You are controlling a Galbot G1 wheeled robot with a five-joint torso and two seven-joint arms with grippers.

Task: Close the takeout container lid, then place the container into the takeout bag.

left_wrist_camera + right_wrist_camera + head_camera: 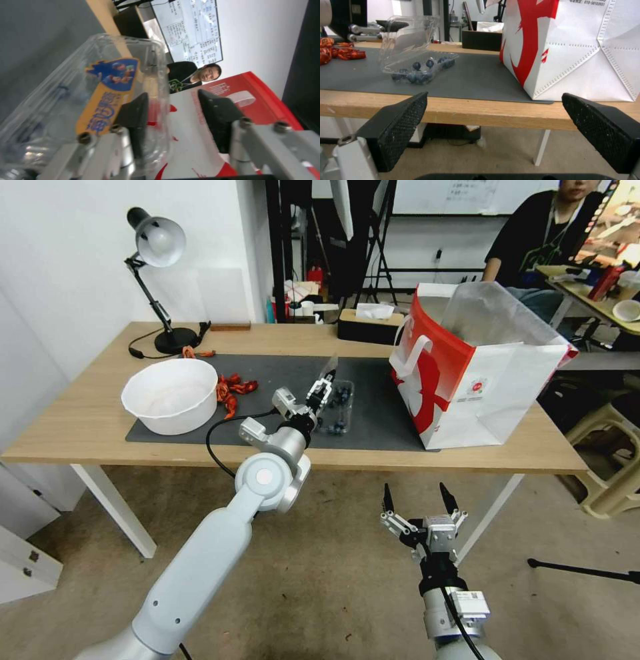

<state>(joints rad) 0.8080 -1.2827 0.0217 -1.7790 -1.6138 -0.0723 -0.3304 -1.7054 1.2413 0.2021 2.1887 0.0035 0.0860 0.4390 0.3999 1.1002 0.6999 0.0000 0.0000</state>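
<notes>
Left gripper [325, 388] is at the raised clear hinged lid [329, 367], jaws parted around its edge. The small clear clamshell container of dark berries [337, 410] sits open on the grey mat, beside the white-and-red paper takeout bag [475, 373]. Right gripper [419, 502] hangs just in front of the wooden bench [73, 427], jaws wide.

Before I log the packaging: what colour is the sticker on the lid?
Orange-yellow with a blue picture at one end, clearest in the left wrist view: sticker on the lid.
</notes>
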